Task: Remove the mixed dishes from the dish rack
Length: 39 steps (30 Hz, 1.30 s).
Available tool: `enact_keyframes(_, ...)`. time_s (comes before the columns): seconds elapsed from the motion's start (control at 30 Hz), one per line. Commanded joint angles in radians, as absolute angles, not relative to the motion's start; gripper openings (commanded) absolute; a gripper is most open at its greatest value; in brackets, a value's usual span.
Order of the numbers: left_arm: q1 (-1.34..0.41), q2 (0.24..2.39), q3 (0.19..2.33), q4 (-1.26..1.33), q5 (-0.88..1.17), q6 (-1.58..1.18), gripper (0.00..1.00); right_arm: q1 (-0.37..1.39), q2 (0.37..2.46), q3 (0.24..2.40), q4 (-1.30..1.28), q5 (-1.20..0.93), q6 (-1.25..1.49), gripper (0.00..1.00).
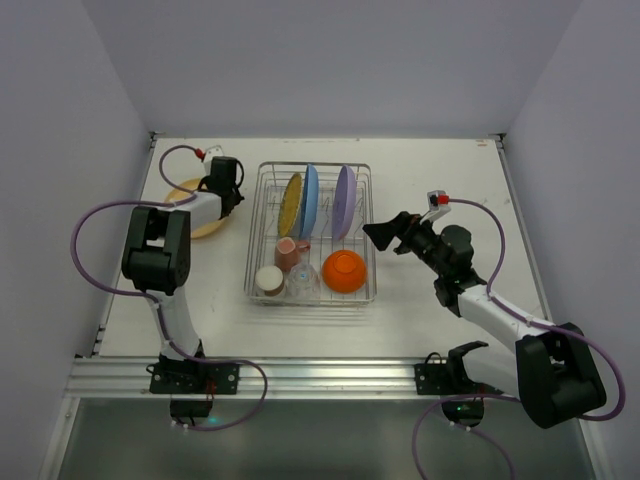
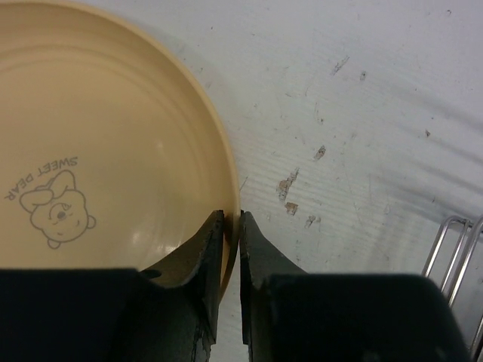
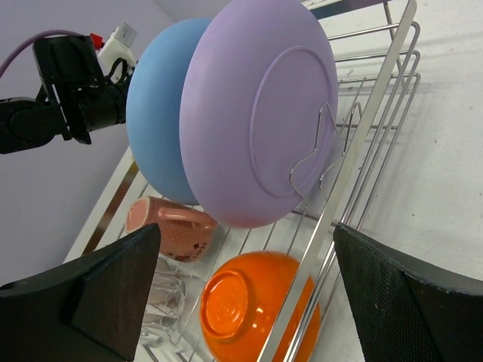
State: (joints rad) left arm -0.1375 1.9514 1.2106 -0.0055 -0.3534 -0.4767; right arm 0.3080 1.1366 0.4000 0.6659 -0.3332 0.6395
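Observation:
The silver dish rack (image 1: 315, 166) holds upright yellow (image 1: 291, 203), light-blue (image 1: 311, 198) and lavender (image 1: 344, 200) plates, a pink mug (image 1: 291, 252), a cream cup (image 1: 269, 279), a clear glass (image 1: 303, 283) and an upturned orange bowl (image 1: 344, 270). The tan plate (image 1: 186, 190) lies on the table left of the rack. My left gripper (image 2: 232, 219) is shut on its right rim (image 2: 113, 136). My right gripper (image 1: 380, 228) is wide open and empty just outside the rack's right side, facing the lavender plate (image 3: 256, 113) and the bowl (image 3: 249, 309).
White table with walls on the left, back and right. The rack's right wire wall (image 3: 362, 151) stands between my right gripper and the dishes. Purple cables loop from both arms. The left arm (image 1: 155, 250) stands left of the rack.

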Motion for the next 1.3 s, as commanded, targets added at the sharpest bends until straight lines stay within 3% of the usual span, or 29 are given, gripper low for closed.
enact_keyframes(0.0,-0.132,1.954,1.198,0.044,-0.319,-0.511,0.15,0.313,1.118,0.436,0.683,-0.351,0.630,0.99)
enact_keyframes(0.33,-0.132,1.953,1.187,0.052,-0.262,-0.515,0.29,0.313,1.124,0.436,0.686,-0.350,0.627,0.99)
enact_keyframes(0.83,-0.132,1.776,1.161,-0.035,-0.284,-0.489,0.31,0.314,1.140,0.440,0.692,-0.350,0.626,0.99)
enact_keyframes(1.27,-0.132,1.494,1.013,-0.052,-0.230,-0.486,0.34,0.314,1.106,0.436,0.635,-0.278,0.673,0.99)
